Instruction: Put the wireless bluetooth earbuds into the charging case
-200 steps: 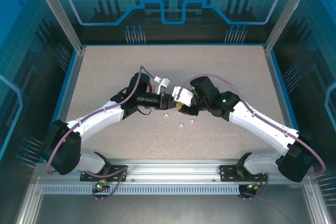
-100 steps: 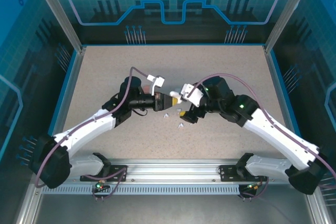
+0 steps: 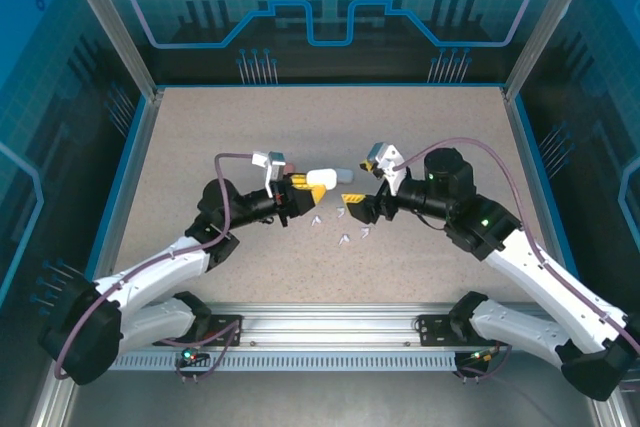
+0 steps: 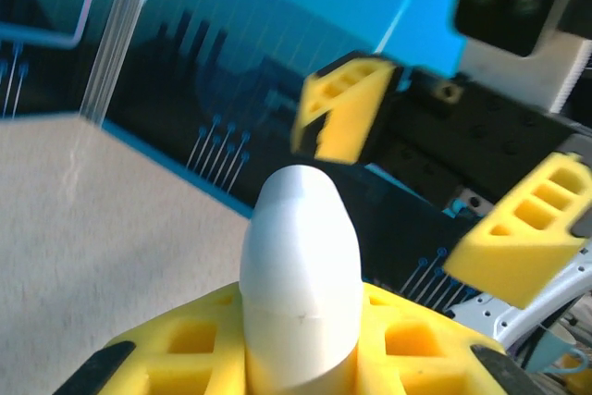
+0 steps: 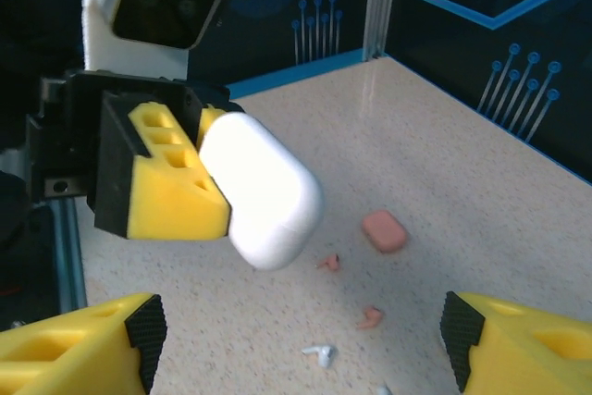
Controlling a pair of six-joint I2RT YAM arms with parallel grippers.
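My right pincer [image 3: 356, 209] has just let go and drawn back, jaws apart, so my left pincer [image 3: 298, 187] alone clenches the white case [image 3: 322, 178] (its lid seems shut), while the earbuds [image 3: 344, 237] lie on the table [image 3: 200, 127].

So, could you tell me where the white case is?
The white case is mid-table in the top view, held by the left gripper, facing the open right gripper.

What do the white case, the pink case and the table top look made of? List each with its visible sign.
White case: likely hard plastic, smooth and semi-glossy, judging by its soft highlights and the fine seam line around it.
Pink case: probably plastic too, and it looks matte, but it is too small to be sure.
Table top: speckled beige, perhaps a stone-look laminate, with a faint sheen.
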